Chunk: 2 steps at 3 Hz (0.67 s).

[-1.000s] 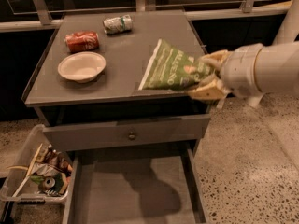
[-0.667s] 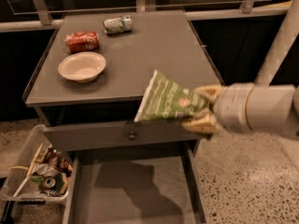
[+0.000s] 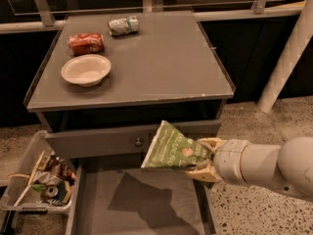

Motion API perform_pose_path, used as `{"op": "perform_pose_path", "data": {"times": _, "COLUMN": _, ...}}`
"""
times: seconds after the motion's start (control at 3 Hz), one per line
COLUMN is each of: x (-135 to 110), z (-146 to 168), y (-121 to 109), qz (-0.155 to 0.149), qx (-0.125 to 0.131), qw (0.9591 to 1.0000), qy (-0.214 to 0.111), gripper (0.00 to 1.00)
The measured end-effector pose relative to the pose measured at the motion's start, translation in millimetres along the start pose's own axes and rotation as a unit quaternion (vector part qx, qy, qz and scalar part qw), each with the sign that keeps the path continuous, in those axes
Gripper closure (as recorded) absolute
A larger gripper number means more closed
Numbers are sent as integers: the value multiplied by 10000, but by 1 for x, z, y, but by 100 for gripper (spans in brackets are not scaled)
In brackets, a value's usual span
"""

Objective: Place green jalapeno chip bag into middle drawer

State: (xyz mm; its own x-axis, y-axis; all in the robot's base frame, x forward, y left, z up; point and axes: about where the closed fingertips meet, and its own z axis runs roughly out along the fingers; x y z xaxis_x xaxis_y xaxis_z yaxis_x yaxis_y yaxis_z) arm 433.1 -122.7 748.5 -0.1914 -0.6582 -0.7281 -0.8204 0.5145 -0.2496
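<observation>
The green jalapeno chip bag (image 3: 172,152) hangs in the air in front of the cabinet, above the open middle drawer (image 3: 142,204). My gripper (image 3: 204,160) comes in from the right and is shut on the bag's right end. The bag casts a dark shadow on the drawer's bare grey floor. The bag's left tip overlaps the drawer front above.
On the cabinet top (image 3: 166,62) stand a white bowl (image 3: 86,69), a crushed red can (image 3: 86,43) and a crushed silver-green can (image 3: 123,25). A grey drawer front with a round knob (image 3: 138,142) sits above the open drawer. A clear bin of trash (image 3: 39,180) stands at lower left.
My gripper has carried the chip bag forward off the cabinet top and down, from above the right side of the top to in front of the cabinet above the open drawer.
</observation>
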Motion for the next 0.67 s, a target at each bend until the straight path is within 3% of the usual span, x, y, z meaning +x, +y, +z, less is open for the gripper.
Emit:
{"op": "perform_pose_path", "data": {"times": 0.33, "x": -3, "z": 1, "y": -2, "qz": -30, "qx": -1, "qw": 10000, "qy": -4, "gripper": 100}}
{"op": "perform_pose_path", "data": {"times": 0.67, "x": 20, "z": 33, "y": 9, "qz": 58, "qx": -217, "qw": 9996, "qy": 188, "gripper": 100}}
